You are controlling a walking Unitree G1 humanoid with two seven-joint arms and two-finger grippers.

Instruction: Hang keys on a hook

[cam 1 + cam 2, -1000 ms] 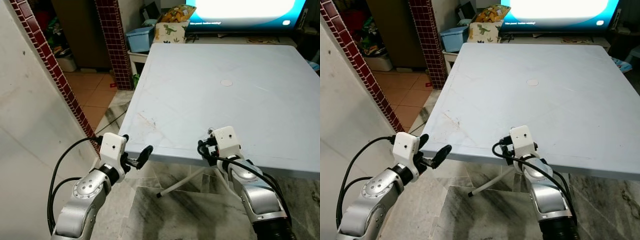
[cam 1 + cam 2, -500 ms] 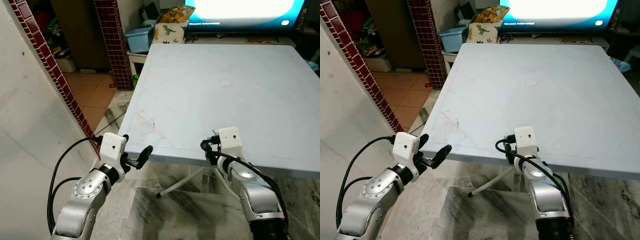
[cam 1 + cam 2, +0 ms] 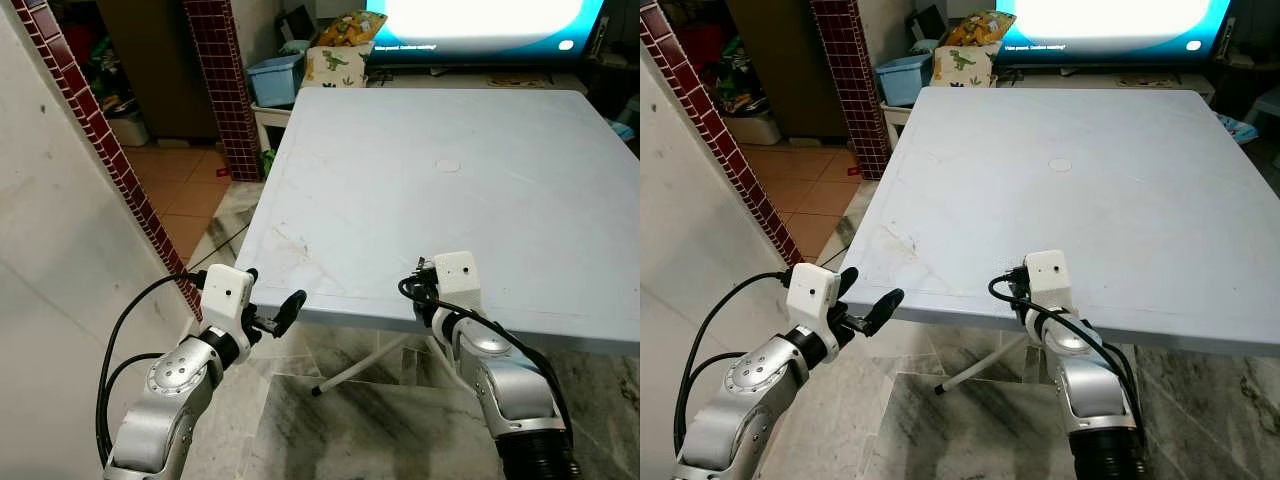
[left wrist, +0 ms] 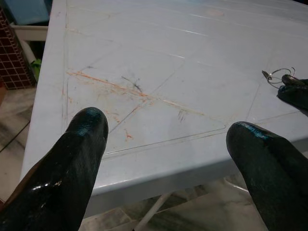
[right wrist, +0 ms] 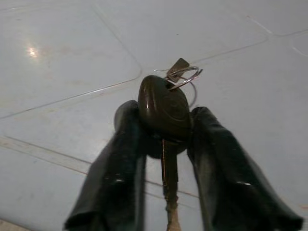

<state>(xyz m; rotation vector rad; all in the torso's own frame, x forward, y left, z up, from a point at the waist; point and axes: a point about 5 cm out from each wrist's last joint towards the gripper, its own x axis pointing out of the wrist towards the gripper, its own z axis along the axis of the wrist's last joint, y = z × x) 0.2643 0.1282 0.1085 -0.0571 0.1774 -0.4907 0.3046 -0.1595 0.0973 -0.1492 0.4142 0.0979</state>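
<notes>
Down low, we are holding our left gripper (image 3: 268, 316) just off the near left corner of the table (image 3: 440, 190), its jaws standing wide apart over the marble floor (image 3: 350, 420). Beside it, we are keeping our right gripper (image 5: 163, 159) at the table's near edge, jaws closed on the keys (image 5: 166, 108): the dark key head is sitting pinched between the two fingers (image 5: 115, 163), the blade is pointing back toward the wrist, and the wire ring is sticking out just above the tabletop. Farther off, a blue bin (image 3: 279, 78) is sitting by a red-tiled pillar (image 3: 222, 70), and a bright screen (image 3: 490, 18) is glowing beyond the table.
</notes>
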